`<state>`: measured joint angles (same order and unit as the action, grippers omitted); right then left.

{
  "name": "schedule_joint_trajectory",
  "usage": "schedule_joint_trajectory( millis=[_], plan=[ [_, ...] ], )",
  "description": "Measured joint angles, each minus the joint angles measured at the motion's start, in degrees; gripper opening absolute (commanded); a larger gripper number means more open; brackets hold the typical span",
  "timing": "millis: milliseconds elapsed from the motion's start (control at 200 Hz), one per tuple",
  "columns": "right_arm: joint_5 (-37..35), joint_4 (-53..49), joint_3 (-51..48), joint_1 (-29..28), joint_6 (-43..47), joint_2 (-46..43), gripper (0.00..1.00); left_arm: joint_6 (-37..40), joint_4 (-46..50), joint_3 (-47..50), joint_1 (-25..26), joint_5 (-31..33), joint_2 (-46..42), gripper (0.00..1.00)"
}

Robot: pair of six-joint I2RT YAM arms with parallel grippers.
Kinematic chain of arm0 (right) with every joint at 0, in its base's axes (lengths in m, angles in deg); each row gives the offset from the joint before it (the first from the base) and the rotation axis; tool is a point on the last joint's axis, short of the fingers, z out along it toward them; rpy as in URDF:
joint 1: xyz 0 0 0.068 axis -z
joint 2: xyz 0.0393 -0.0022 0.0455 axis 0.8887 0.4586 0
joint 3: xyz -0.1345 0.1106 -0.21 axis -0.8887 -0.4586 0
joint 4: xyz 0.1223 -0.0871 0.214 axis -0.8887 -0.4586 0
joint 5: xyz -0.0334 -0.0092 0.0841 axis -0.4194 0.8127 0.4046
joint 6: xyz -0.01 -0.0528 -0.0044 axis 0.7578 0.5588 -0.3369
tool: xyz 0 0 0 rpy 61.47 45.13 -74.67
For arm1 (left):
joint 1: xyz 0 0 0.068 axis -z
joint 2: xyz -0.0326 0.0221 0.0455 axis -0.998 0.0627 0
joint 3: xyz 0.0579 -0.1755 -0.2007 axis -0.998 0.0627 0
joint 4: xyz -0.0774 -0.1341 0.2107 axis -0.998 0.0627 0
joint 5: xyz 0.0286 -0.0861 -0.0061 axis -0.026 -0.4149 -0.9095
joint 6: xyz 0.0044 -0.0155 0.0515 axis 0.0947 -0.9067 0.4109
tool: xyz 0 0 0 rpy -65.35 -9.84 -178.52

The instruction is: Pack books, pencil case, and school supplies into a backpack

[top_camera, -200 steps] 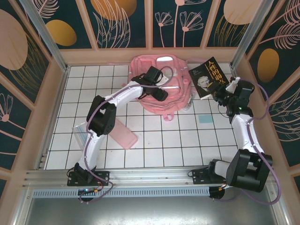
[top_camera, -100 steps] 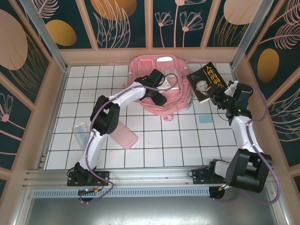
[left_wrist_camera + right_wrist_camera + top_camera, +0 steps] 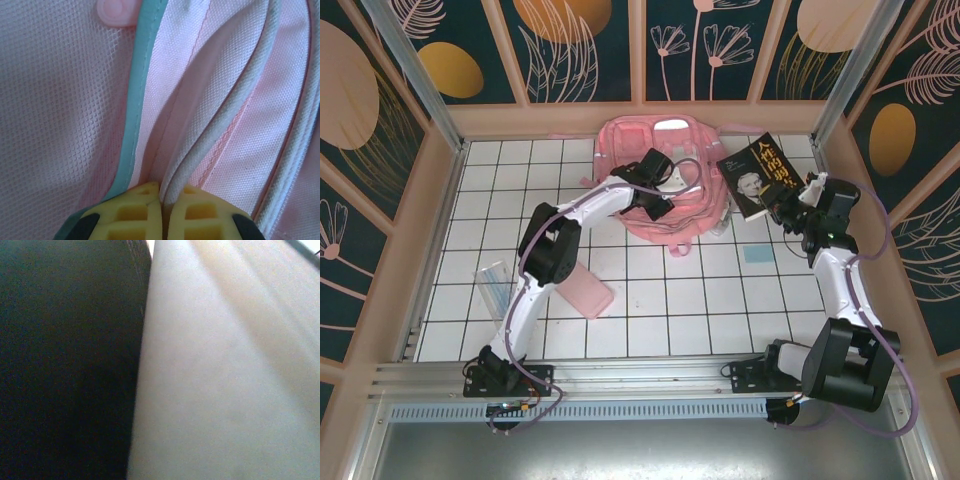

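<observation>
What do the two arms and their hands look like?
The left arm and right arm have white tubular links and bulky black joint housings. A purple cable loops along each. The left hand has yellow fingers with moulded hollows; the right hand looks black.

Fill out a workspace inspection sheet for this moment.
Surface: white tiled table, no spills seen.
Job's things: backpack at the far side; book tilted beside it; pencil case and transparent box near left; pale-blue square on the right.
Clutter: nothing seen.
Grippers: left pincer shut on a backpack fabric fold; right pincer at the book's near corner, apparently gripping it.
Cables: purple cables follow both arms.
Surroundings: floral wall panels, metal frame posts.
</observation>
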<state>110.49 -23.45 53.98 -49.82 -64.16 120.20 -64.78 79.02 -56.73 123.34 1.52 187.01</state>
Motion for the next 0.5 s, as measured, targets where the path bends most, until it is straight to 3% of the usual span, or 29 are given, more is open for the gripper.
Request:
schedule_joint_trajectory(
  millis=[240, 500],
  plan=[
    [-3.1, -6.3, 0.2, 3.8, 2.6, -4.9, 0.0, -11.8, 0.0, -0.1, -2.5, -6.3, -5.2, 0.0],
    [-6.1, -9.9, 0.3, 4.8, 3.5, -7.2, 0.0, -32.3, -3.5, -7.6, -6.2, -16.3, -9.0, 0.0]
  ],
)
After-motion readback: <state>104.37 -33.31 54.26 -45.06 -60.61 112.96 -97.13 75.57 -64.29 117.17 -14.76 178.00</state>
